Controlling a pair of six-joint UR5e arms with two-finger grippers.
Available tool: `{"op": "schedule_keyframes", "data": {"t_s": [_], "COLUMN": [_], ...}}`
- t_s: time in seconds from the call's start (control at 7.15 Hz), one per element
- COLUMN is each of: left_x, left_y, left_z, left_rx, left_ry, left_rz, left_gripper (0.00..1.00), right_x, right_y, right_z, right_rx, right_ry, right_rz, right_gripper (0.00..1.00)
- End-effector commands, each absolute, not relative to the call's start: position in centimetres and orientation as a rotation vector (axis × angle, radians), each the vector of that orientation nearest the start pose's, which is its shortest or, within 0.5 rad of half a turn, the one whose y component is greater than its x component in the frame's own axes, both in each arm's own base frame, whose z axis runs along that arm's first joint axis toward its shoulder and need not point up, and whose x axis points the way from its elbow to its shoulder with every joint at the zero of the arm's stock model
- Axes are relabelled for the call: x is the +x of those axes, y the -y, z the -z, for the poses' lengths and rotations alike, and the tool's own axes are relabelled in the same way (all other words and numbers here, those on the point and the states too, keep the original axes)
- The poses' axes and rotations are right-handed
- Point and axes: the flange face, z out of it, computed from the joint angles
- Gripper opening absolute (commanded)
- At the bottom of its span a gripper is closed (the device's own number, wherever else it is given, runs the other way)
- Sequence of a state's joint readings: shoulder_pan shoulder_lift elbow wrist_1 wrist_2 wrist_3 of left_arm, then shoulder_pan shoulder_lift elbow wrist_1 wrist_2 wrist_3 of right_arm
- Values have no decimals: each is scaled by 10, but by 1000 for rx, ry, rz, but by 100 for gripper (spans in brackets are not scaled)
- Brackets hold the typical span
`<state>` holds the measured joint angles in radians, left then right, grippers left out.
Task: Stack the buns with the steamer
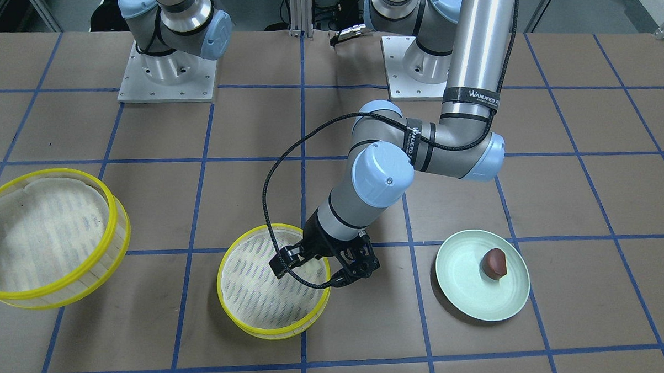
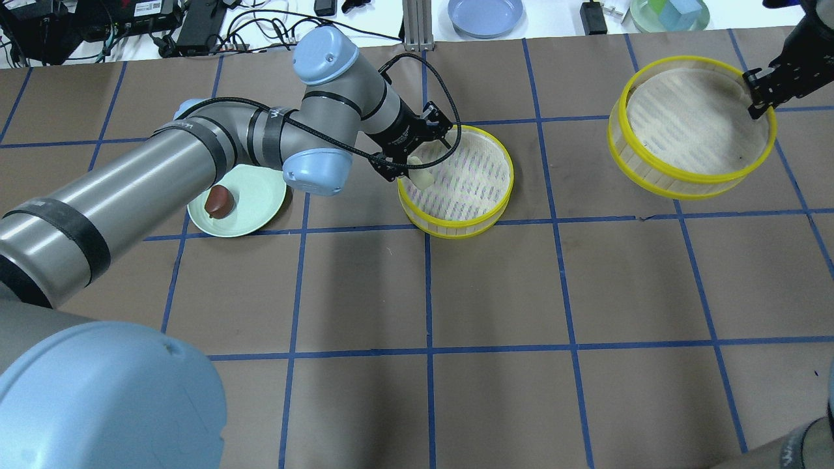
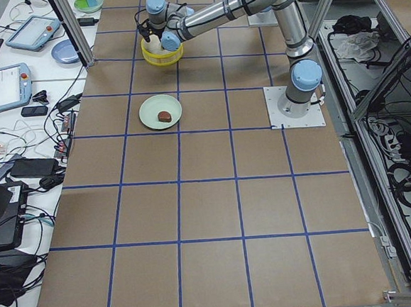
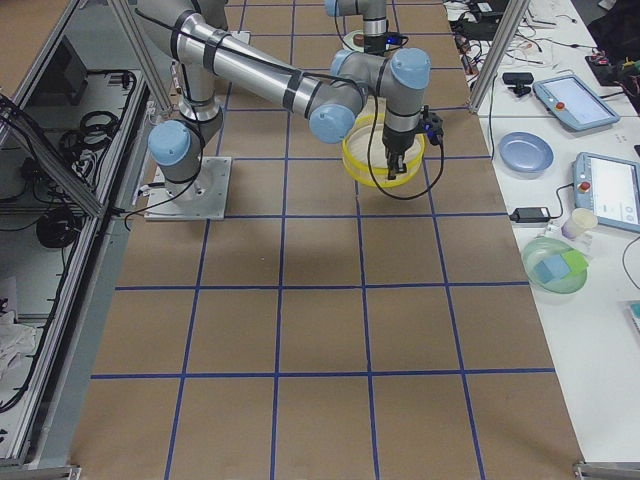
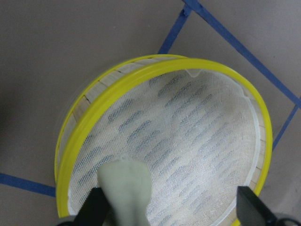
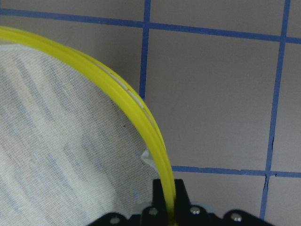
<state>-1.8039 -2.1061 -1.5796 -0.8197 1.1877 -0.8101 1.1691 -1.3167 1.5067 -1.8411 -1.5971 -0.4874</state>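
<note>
My left gripper (image 2: 417, 156) is open over the left rim of the small yellow-rimmed steamer (image 2: 456, 228). In the left wrist view its fingers (image 5: 94, 209) stand wide apart. The pale cream bun (image 5: 126, 188) is in the air above the mesh beside one finger; it also shows in the overhead view (image 2: 421, 176). The dark reddish-brown bun (image 1: 494, 262) sits on the pale green plate (image 1: 468, 297). My right gripper (image 6: 169, 197) is shut on the rim of the large yellow-rimmed steamer (image 2: 684, 179), which looks tilted.
The left arm's elbow (image 1: 381, 174) hangs over the table between the small steamer and the plate. A blue plate (image 2: 485, 13) and a green bowl with blocks (image 2: 671, 13) stand beyond the table's far edge. The arm bases (image 1: 168, 76) stand at the robot's side.
</note>
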Motion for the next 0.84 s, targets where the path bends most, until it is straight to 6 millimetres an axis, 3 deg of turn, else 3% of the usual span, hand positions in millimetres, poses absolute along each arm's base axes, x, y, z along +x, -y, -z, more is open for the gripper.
{"op": "schedule_keyframes", "data": {"t_s": [0.0,0.14,0.28,0.42,0.56,0.7], "left_x": [-320,-314,-271,-216,-172,-120], "left_y": [611,608,621,633,636,638], "left_z": [-257,-278,-297,-313,-327,-332], "left_rx": [-926,-845,-652,-592,-499,-439], "left_ry": [-3446,-3448,-3382,-3351,-3341,-3314], "left_rz": [-34,-29,126,180,165,139], "left_gripper": [100,100,100,100,100,100], "right_x": [-81,-68,-45,-25,11,62], "right_y": [596,593,592,592,592,592], "right_z": [-416,-426,-419,-421,-419,-418], "right_rx": [-56,-31,5,27,87,153], "right_ry": [-3177,-3180,-3173,-3170,-3164,-3159], "right_rz": [67,89,68,81,77,95], "right_gripper": [0,0,0,0,0,0]}}
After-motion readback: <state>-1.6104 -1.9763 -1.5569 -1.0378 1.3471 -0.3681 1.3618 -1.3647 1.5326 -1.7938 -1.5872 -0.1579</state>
